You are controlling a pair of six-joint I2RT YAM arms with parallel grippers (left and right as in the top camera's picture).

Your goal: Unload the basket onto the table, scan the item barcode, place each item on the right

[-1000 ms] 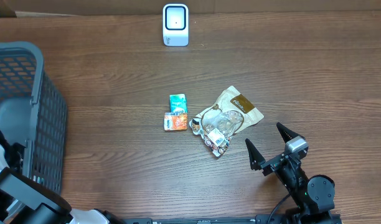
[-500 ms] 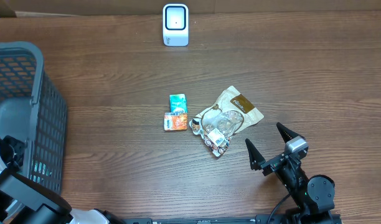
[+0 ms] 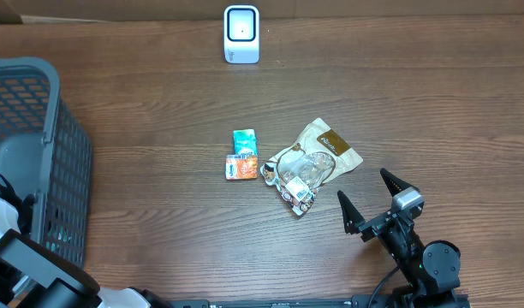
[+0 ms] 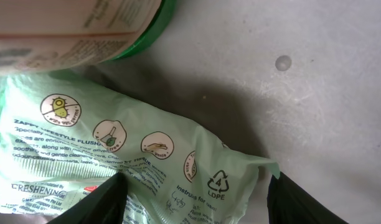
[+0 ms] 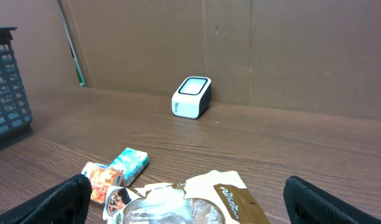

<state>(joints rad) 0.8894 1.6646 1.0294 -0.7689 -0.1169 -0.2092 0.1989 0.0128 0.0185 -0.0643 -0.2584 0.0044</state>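
Note:
In the left wrist view a pale green wipes pack (image 4: 147, 149) with printed icons lies on a grey basket floor. My left gripper (image 4: 197, 182) hangs close over it, open, its fingers either side of the pack's near end. A green-rimmed container (image 4: 84, 31) lies just beyond the pack. The white barcode scanner (image 3: 241, 34) stands at the table's far edge, and the right wrist view shows the scanner (image 5: 192, 97) too. My right gripper (image 3: 361, 184) rests open near the front right, holding nothing, and faces a brown pouch (image 3: 318, 158).
A dark mesh basket (image 3: 48, 128) fills the left side, and my left arm (image 3: 5, 218) reaches into it. A teal box (image 3: 244, 141) and an orange box (image 3: 241, 167) lie mid-table beside the pouch. A cardboard wall (image 5: 240, 43) backs the table.
The visible part of my left arm at the basket has shifted slightly. The right arm and the items on the table have not moved.

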